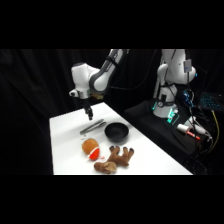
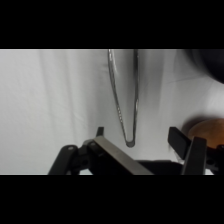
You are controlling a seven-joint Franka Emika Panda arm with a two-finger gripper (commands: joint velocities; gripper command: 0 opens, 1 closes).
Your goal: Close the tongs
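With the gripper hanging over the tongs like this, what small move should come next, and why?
Probably a short descent. In the wrist view the open gripper has a finger on either side of the joined end of the tongs, whose arms spread apart further along. From the side, the gripper hangs just above them, beside the black bowl. Lowering should let it squeeze them.

arm (image 1: 92, 77): white rounded shells, grey-black joint sections
base (image 1: 167, 102): white, upper right, teal light low down
gripper (image 2: 137, 142): black linkage, black fingers, silvery-grey bar
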